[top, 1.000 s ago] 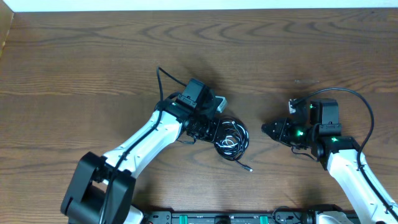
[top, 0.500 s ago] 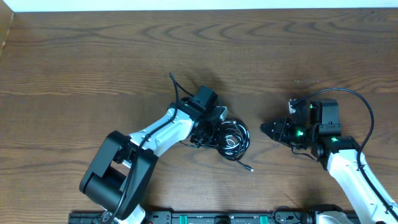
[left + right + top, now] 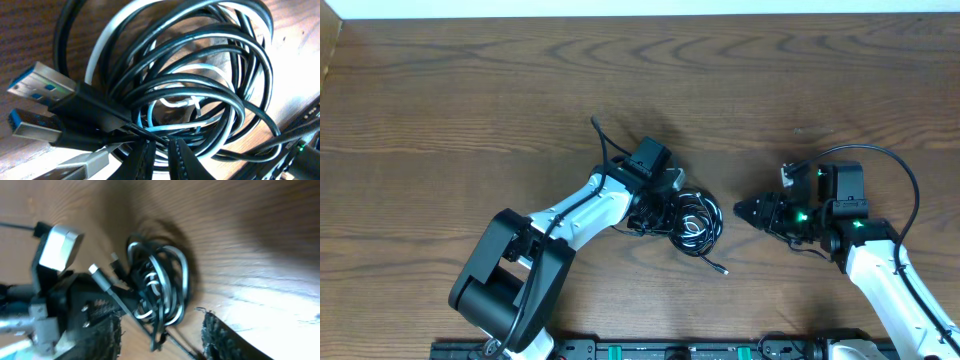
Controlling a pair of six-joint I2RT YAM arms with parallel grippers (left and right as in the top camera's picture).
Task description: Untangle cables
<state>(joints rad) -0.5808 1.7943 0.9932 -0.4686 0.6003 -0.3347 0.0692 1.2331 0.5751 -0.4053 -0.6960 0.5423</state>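
Left gripper (image 3: 161, 150): pinching strands of the black cable (image 3: 220, 95) at the coil's edge.
Right gripper (image 3: 742, 210): fingers spread, holding nothing, just right of the coil.
White cable (image 3: 176, 103): looped inside the black coil.
Coil: lying on the table (image 3: 470, 90), between both grippers.

Desk (image 3: 235, 225): brown wood grain, blurred, bright glare at the lower right.
Cables (image 3: 162, 282): one tangled coil lying on the desk at mid-frame, dark loops with pale strands among them; a metal-tipped plug (image 3: 94, 269) sticks out at upper left.
Left tool (image 3: 117, 302): dark body at the coil's left edge, a grey box (image 3: 57, 247) mounted above it; grip unclear through the blur.
Right tool (image 3: 162, 337): two dark fingertips (image 3: 107, 335) at the bottom edge, spread apart, nothing between them, just short of the coil.
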